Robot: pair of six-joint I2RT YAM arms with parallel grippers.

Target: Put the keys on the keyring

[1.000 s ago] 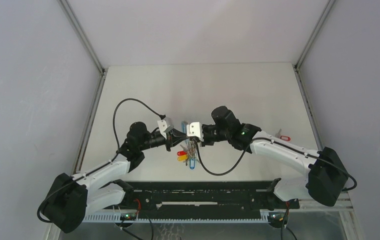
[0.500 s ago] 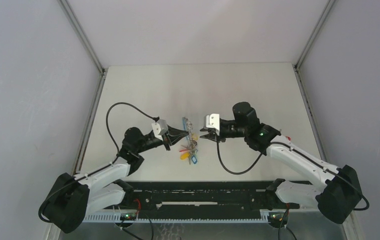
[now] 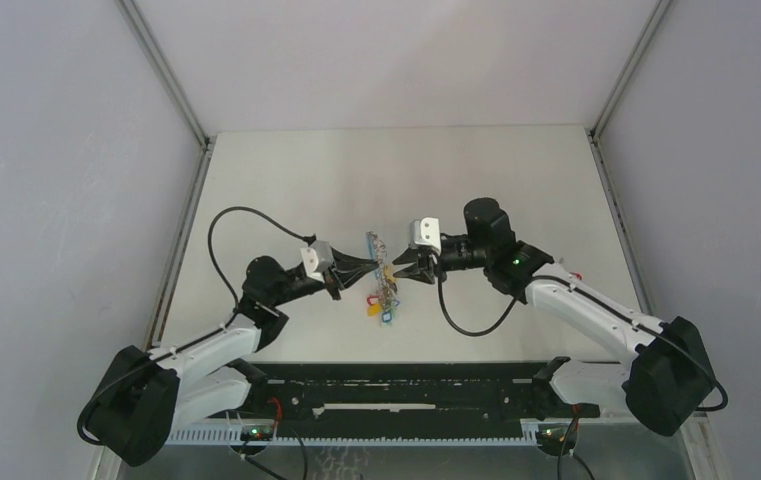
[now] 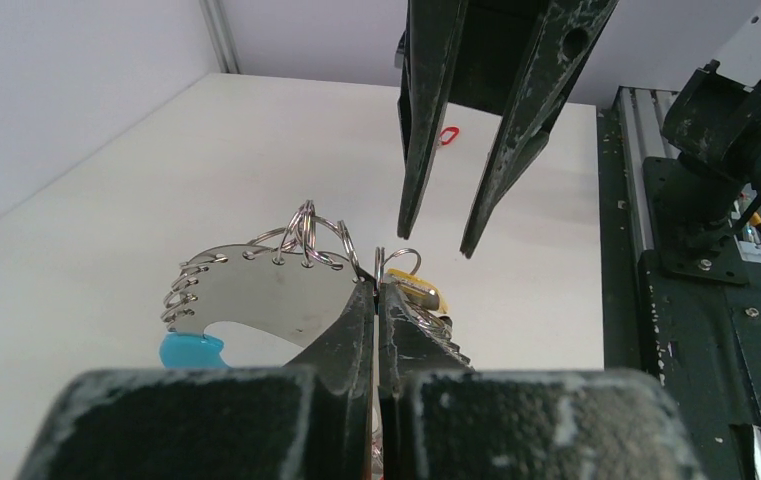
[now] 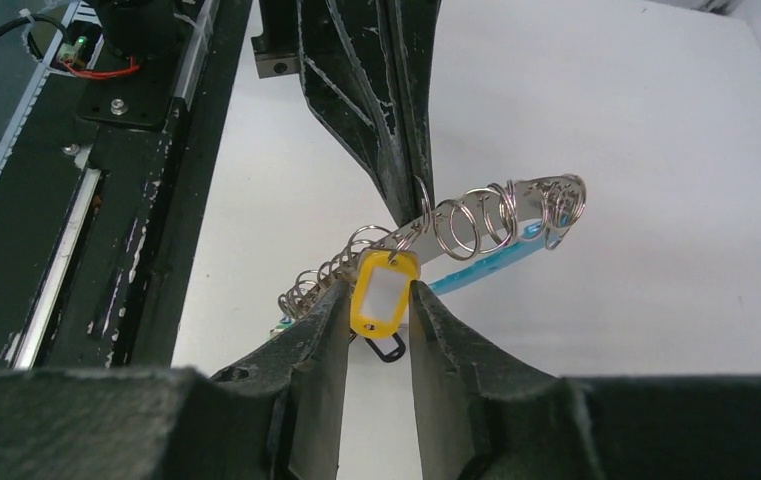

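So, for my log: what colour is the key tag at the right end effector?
Tag: yellow with a white insert; clearest in the right wrist view.

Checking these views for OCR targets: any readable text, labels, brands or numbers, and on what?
No readable text in any view.
Yellow tag: its white insert looks blank.
Keyring: bare metal with no visible marking; its other tags are too small or too hidden to tell.
Loose red tag: too small to read.
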